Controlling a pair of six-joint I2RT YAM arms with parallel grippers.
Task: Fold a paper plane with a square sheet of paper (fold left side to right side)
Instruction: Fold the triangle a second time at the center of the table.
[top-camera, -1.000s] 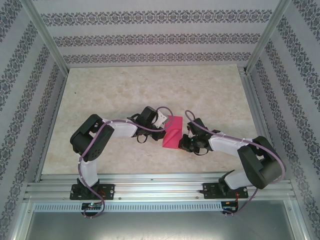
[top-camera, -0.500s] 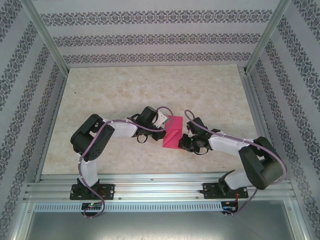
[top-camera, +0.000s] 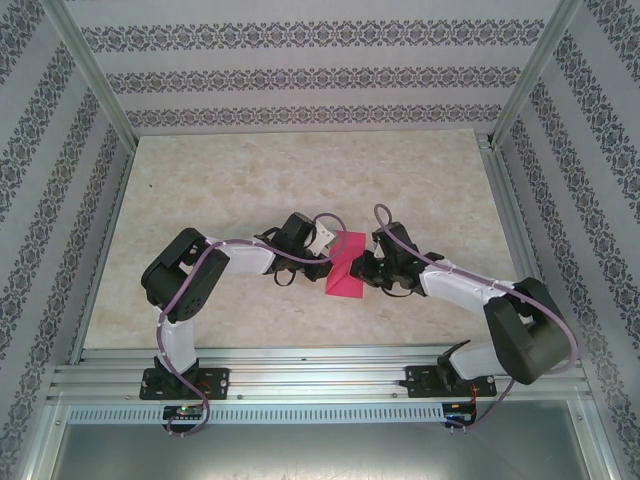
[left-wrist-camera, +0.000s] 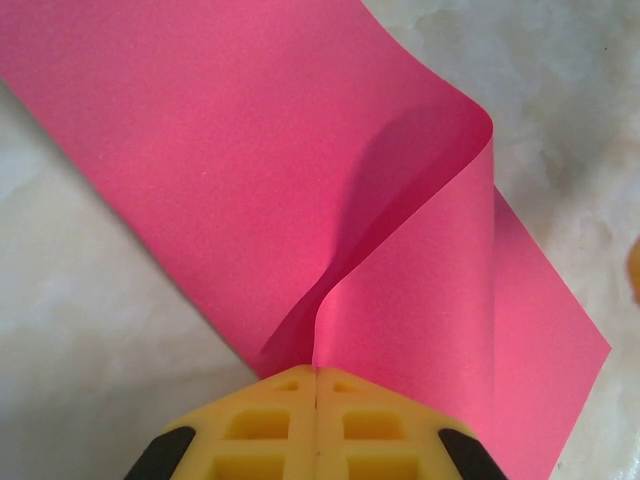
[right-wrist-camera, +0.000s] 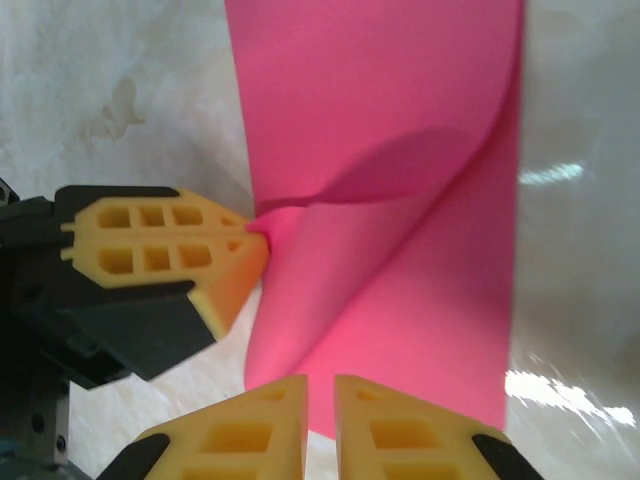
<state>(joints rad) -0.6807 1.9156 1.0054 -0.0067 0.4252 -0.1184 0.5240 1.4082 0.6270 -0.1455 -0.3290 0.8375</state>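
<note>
left gripper pinched closed; right gripper slightly parted.

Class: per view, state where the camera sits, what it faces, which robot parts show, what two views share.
Top external: above, behind the robot, facing the table; left arm, right arm show.
Left wrist: on that wrist, facing the pink sheet; left end effector pinches it.
Right wrist: on that wrist, facing the sheet; right end effector below.
Shared: both wrist views show the curled sheet.

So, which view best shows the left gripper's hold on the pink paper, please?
Right wrist: the left gripper pinches the lifted paper, side-on. Left wrist shows its shut fingers; top view, too small.
</note>
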